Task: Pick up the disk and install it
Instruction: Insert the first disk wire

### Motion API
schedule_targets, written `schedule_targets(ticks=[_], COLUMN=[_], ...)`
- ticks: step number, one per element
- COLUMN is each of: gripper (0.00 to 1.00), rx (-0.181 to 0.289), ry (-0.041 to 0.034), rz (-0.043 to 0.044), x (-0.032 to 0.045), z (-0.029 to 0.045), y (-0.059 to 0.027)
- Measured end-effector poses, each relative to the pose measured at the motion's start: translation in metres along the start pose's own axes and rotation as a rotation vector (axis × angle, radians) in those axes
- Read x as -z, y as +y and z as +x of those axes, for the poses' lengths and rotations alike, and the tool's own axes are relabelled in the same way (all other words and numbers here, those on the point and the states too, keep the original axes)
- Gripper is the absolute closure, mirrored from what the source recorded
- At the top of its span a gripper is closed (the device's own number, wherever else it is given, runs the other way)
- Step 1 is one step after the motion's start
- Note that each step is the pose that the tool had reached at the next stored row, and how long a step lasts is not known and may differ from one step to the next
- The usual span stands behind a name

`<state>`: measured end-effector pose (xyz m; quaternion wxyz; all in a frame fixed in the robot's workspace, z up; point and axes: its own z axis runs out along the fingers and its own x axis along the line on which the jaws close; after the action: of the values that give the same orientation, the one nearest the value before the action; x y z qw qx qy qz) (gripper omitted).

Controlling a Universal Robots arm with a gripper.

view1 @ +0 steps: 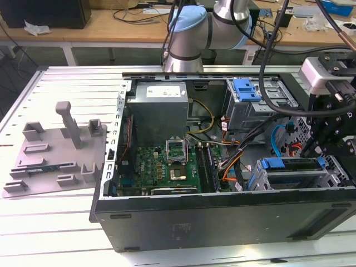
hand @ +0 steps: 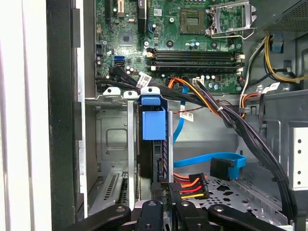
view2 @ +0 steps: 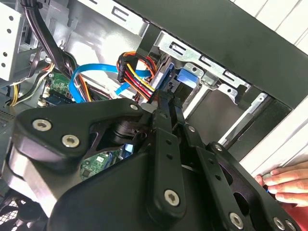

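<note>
The disk (hand: 155,126), a flat silver hard drive framed by a blue plastic bracket, stands on edge in the grey metal drive bay (hand: 113,139). The blue handle end of its bracket lies about level with the bay's white clips. In the exterior view that bay sits at about four o'clock in the open black computer case (view1: 222,219), and the blue bracket runs along its top edge.

Your gripper (hand: 165,188) is at the disk's near end. In the first wrist view the jaws look drawn together on that end, so I judge that you have the disk clamped and are seating it in the bay.

To do this well, hold the disk square to the bay walls. A tilt would likely jam the bracket against the rails. Press along the slot's line only, and gently, because plastic brackets usually click home without force.

Watch the orange, red and yellow power lead (hand: 190,186), which lies just beside the jaws. Watch the flat blue data cable (hand: 211,161) close by too, as either could get pinched.

A person's hand (view2: 284,183) is over the white counter beside the case near the gripper body in the second wrist view, so move slowly.

Further out in the exterior view:
- The green motherboard (view1: 167,167) fills the middle of the case.
- A second grey cage with a square blue tab (view1: 245,89) sits at one o'clock.
- The grey moulded plastic tray (view1: 55,150) lies at nine o'clock, out on the white slatted counter (view1: 50,222).
</note>
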<state>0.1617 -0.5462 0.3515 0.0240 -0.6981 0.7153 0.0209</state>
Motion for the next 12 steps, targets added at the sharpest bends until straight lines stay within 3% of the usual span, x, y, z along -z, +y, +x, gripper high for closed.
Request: schedule_targets(ticks=[12], gripper=[0.83], rx=[0.000], ry=[0.0001], rz=[0.0000], x=[-0.0029], z=[0.0002], y=[-0.0002])
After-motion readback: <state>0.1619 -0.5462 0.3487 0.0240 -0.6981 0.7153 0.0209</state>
